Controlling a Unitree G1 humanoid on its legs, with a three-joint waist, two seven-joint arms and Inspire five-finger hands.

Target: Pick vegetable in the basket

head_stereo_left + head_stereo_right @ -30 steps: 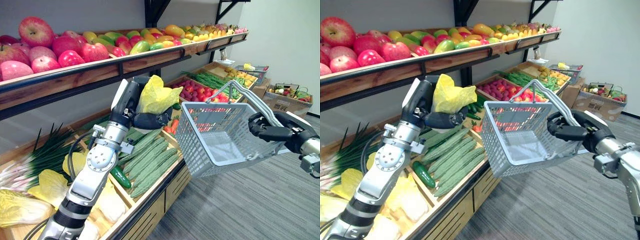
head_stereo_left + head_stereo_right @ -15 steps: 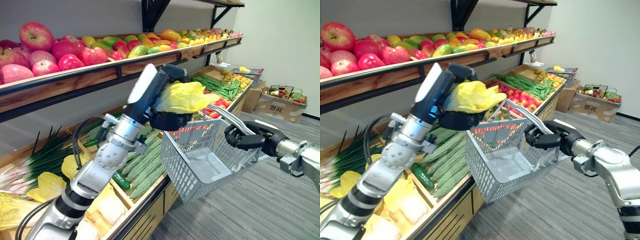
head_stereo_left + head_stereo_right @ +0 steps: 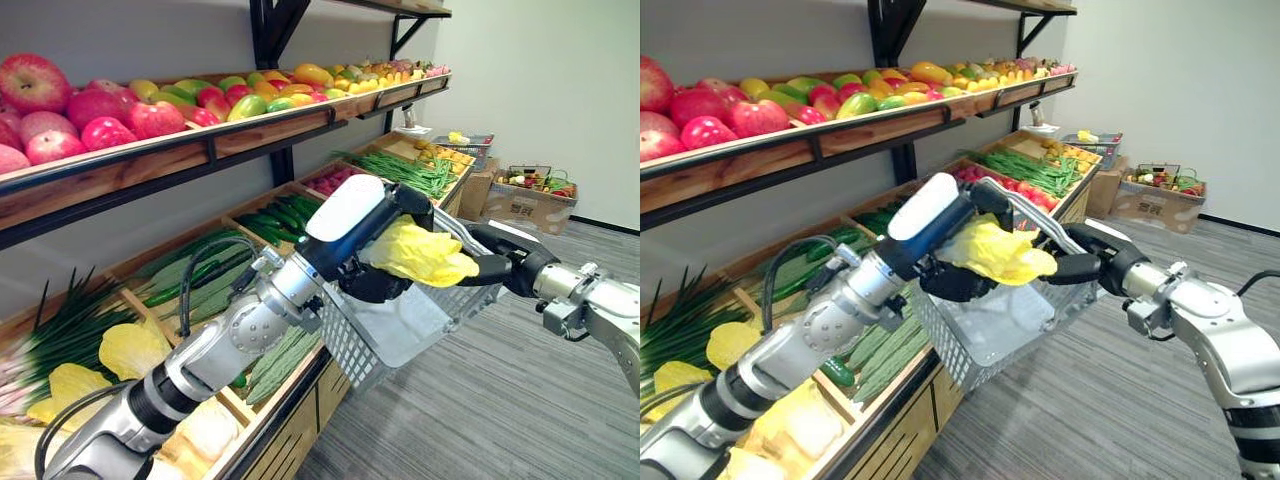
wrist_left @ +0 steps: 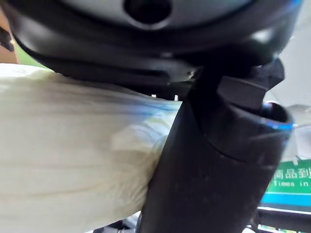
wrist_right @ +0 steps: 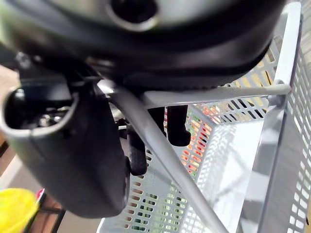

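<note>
Shelves behind, yellow vegetable in left hand newly over basket.

The yellow crumpled leafy vegetable covers part of my left hand, so its fingers lie partly hidden behind the leaves. In the left wrist view the leaf runs off the edge and my thumb is a close blur. Leaf and hand together mask the near rim of the grey perforated plastic basket and part of its floor. My right hand sits half behind the leaf tip. The produce in the far cardboard box is too small to tell.
</note>
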